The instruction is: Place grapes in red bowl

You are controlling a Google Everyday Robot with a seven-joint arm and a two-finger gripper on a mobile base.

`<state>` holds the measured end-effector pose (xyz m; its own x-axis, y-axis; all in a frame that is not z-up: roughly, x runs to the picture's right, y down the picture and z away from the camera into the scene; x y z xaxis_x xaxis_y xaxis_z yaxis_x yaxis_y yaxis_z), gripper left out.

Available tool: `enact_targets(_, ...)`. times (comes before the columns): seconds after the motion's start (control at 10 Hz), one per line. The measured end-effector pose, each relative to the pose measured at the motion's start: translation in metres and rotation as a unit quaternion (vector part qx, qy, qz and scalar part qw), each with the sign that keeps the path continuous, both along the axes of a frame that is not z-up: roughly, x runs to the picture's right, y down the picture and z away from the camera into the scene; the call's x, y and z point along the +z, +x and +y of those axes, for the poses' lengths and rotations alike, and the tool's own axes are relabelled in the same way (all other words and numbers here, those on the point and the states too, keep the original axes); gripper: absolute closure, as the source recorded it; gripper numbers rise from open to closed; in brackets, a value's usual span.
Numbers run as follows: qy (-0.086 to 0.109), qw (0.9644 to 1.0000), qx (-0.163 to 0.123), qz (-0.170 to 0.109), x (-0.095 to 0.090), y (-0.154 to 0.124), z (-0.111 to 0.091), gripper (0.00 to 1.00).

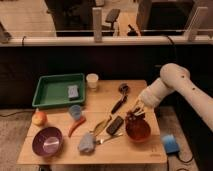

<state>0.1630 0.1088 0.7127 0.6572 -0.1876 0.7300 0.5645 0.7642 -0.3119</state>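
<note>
Table (125,152), left to right:

- Left edge: an apple (39,118); a purple bowl (36,142) at the lower left corner, nothing seen in it.
- Upper left: a green tray (52,90) with a sponge (73,91) laid in its right half. A white cup (92,81) is set just right of the tray.
- Left of centre: a blue cup (75,111), and below it a chili (76,125) and a grey cloth (86,143). All are well apart from the work area.
- Centre: a dark utensil (119,104) and a black block (115,125) are laid close to the left of the red bowl (141,134), so the approach is best kept from above.
- Right of centre: the gripper (135,114) is hung over the red bowl's upper left rim, pointed down. The grapes (133,118) are seen as a dark clump at its tip, clear of the table, so the jaws are judged clamped on the bunch. The bunch is held low and over the rim, likely so that it falls inside without rolling out.
- Right: the white arm (170,82) is reached in from the right edge.

The release is judged not yet made.
</note>
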Motion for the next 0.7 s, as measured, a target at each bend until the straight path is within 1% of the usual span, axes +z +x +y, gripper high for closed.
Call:
enact_targets(0.3,-0.002,1.0000,0.004,-0.002,-0.004,0.009,0.013,1.00)
enact_targets(0.6,-0.002,0.9999,0.014,-0.003,-0.002,0.014,0.024,0.99)
enact_targets(0.7,-0.002,0.9999,0.017,-0.002,-0.002,0.015,0.027,0.92)
